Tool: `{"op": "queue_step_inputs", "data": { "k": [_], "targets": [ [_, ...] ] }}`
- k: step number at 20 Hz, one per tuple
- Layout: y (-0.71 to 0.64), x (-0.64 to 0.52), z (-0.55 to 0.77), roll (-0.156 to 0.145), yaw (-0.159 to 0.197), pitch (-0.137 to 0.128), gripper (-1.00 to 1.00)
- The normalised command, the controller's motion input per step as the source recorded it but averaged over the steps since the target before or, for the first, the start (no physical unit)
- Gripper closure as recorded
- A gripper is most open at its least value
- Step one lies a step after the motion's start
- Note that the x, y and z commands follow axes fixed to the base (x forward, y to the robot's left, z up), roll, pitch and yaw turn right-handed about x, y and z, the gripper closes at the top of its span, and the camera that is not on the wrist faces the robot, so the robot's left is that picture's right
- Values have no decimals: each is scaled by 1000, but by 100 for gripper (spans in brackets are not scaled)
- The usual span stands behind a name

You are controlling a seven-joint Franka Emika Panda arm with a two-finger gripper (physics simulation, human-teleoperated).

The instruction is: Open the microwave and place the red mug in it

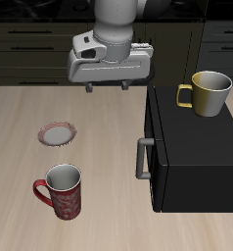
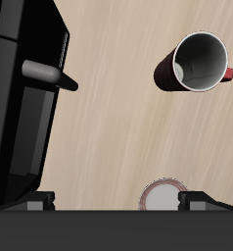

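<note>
The microwave is a large black box at one side of the table, with its door closed and a grey bar handle on the door. The red mug stands upright near the table's front edge, well apart from the microwave. My gripper hangs open and empty high above the table's back middle, away from both. The wrist view looks down on the microwave, its handle and the red mug, with my gripper wide open.
A yellow-olive mug sits on top of the microwave. A small flat red-rimmed plate lies on the wooden table behind the red mug, and it shows between my fingers as the plate in the wrist view.
</note>
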Motion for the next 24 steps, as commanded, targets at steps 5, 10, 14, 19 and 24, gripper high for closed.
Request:
{"op": "queue_step_inputs", "data": {
  "k": [5, 10, 14, 19, 24],
  "targets": [
    [82, 237, 51, 10, 84, -26, -100],
    [90, 137, 11, -5, 141, -53, -100],
    [111, 53, -101, 59, 169, 25, -100],
    [-50, 33, -46, 14, 203, -1, -100],
    [90, 89, 64, 75, 178, -12, -100]
  ]
}}
